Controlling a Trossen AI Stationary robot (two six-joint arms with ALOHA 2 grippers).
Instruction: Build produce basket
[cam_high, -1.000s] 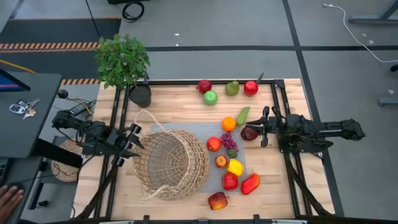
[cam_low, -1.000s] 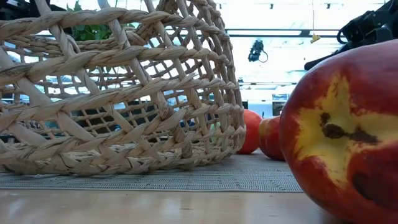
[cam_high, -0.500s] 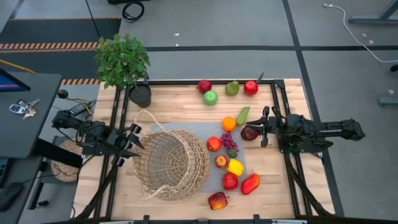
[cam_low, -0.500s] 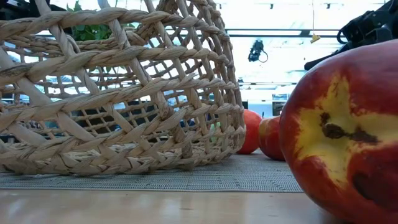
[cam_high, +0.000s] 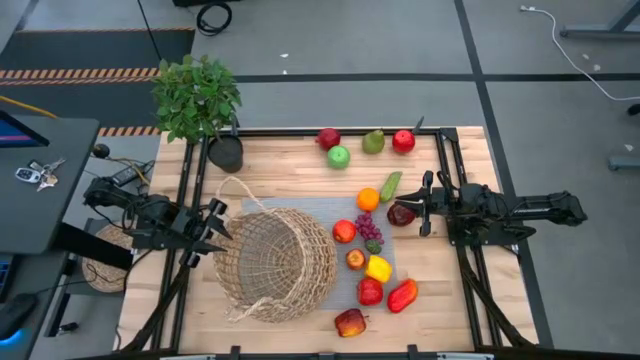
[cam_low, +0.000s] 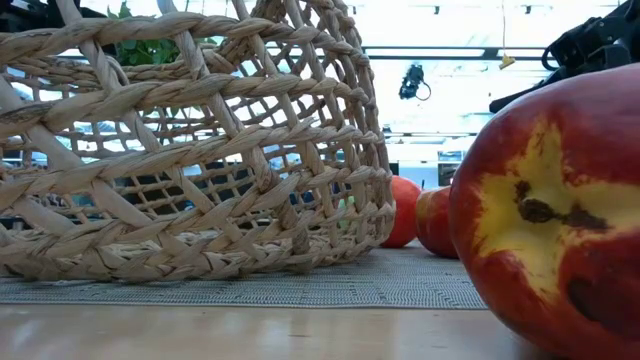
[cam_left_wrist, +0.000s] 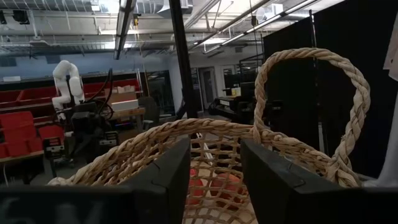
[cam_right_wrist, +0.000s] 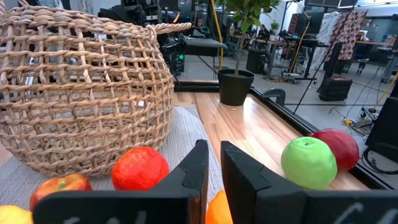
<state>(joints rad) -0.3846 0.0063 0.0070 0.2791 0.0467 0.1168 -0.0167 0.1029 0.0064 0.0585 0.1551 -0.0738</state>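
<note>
The large round tan wicker basket (cam_high: 275, 263) sits lower centre of the high view, half on a grey woven mat (cam_high: 330, 215). The left gripper (cam_high: 215, 226), jaws parted, is just beside the basket's rim at its left. The right gripper (cam_high: 424, 203), at centre right, is slightly open and empty beside a dark red fruit (cam_high: 401, 214). Red, orange and yellow produce (cam_high: 371, 268) lies scattered right of the basket; a leafy potted plant (cam_high: 198, 100) stands upper left.

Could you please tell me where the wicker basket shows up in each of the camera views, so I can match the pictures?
High view: the basket lies on the table's left-centre, by the left gripper.
Low view: it fills the picture's left half.
Left wrist view: its rim and looped handle rise just beyond the fingers.
Right wrist view: it fills the upper left.
Shared landmark: the grey mat under the basket, seen in the high, low and right wrist views.
</note>
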